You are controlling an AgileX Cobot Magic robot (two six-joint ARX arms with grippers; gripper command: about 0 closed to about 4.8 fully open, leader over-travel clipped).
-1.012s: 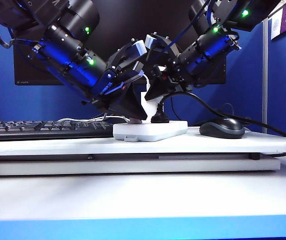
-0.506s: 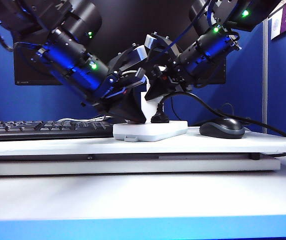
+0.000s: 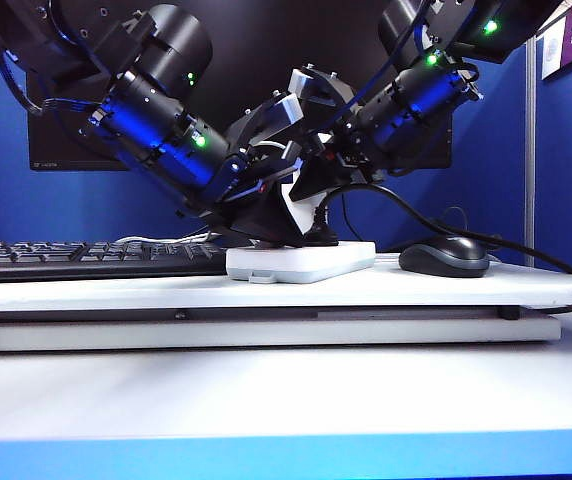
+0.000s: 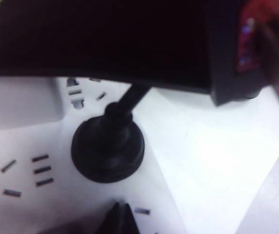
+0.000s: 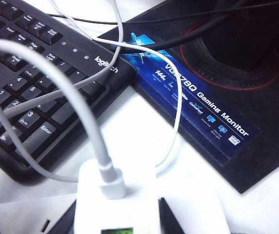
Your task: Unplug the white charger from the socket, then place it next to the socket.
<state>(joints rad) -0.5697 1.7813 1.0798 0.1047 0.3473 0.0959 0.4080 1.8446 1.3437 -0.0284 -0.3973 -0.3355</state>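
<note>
Right gripper, black and two-fingered, straddles the white rectangular block charger: a dark fingertip shows on each side of the block, so it is judged to be clasping the charger, though pad contact itself is cropped from the wrist view. Exterior view shows the charger standing upright in the flat white rounded power-strip socket, not yet pulled free. Left gripper is low over the socket's end towards the keyboard; its jaws are closed on nothing, though its wrist view is largely blocked by dark housing.

Step in hand: the unplugging grasp. Next move calls for a straight upward pull, with the socket held down so it does not lift.

Obstructions:
- black round plug with thick black cable, seated in the socket just beside the charger
- thin white cable looping from the charger across the black keyboard
- black mouse near the socket, towards the white board's right edge
- monitor base behind
</note>
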